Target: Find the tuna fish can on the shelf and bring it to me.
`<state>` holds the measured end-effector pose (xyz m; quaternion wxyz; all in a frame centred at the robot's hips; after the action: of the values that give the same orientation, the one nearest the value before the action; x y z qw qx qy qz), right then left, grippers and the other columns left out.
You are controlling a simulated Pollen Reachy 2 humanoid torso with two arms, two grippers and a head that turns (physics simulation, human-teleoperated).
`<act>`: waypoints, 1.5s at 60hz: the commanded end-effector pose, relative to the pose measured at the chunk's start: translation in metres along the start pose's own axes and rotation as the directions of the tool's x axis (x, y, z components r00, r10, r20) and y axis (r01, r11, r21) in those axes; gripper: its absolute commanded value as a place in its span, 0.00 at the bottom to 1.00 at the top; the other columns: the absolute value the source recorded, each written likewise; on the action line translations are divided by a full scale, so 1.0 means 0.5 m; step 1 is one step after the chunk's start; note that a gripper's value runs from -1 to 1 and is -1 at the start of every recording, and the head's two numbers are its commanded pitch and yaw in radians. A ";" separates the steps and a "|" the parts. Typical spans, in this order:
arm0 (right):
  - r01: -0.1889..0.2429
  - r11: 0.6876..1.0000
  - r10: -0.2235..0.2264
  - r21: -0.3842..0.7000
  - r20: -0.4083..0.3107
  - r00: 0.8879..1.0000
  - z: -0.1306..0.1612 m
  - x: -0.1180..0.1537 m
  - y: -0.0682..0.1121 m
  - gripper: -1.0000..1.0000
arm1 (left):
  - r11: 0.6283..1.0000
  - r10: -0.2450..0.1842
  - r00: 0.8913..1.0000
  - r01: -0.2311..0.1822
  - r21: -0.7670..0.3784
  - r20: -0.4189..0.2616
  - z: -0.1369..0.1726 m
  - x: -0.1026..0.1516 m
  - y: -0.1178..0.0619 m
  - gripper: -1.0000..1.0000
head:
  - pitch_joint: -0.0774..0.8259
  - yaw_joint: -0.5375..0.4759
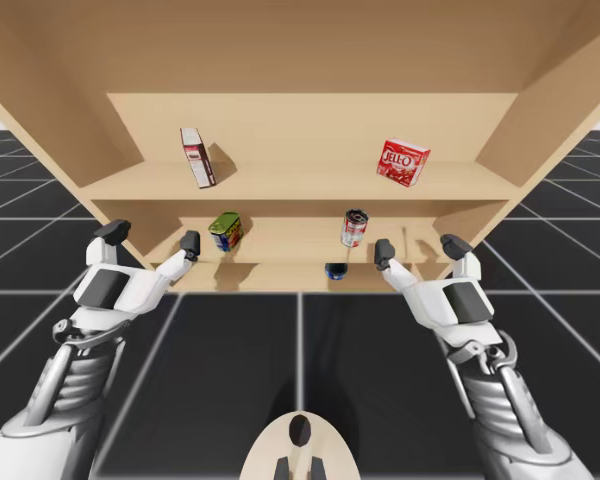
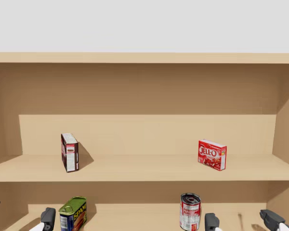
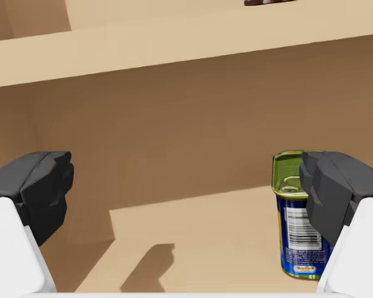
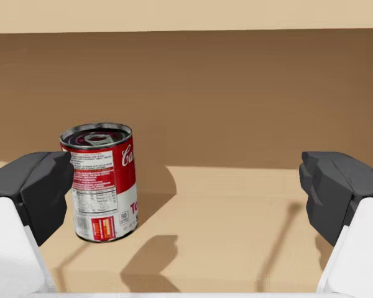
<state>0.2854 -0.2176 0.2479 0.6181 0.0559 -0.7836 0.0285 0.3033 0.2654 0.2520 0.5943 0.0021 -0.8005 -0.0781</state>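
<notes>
A black grid floor (image 1: pixel 230 350) lies around a wooden shelf (image 1: pixel 310 185). On its upper board a brown box (image 1: pixel 197 157) and a red box (image 1: pixel 403 162) stand well apart, and on the board below are a green-lidded tin (image 1: pixel 225 231) and a red can (image 1: pixel 354 227). The low dark-blue can on the lowest board, just under the red can, I take to be the tuna can (image 1: pixel 335 270). My left gripper (image 1: pixel 151 237) and right gripper (image 1: pixel 418 247) hang spread and empty at the shelf front, probably ready to search. The right is nearer the tuna can.
</notes>
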 end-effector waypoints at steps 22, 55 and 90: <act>0.020 1.000 -0.020 -0.019 -0.007 1.000 0.002 0.005 0.002 0.00 | 1.000 0.000 1.000 0.000 0.000 0.001 0.001 0.002 0.000 0.00 | 0.27 0.52; -0.026 0.999 0.025 -0.035 -0.021 0.999 -0.004 -0.009 0.013 0.00 | 1.000 0.003 1.000 -0.003 -0.016 0.002 0.001 0.005 -0.004 0.00 | 0.74 0.38; 0.054 0.961 0.000 0.270 -0.194 0.981 0.150 -0.030 0.089 0.00 | 0.999 0.025 1.000 -0.025 -0.019 -0.001 0.004 0.005 -0.003 0.00 | 0.74 0.37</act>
<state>0.2242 -0.1921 0.2378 0.6618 0.1243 -0.7304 0.1144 0.3008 0.2640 0.2539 0.5946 -0.0119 -0.8001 -0.0786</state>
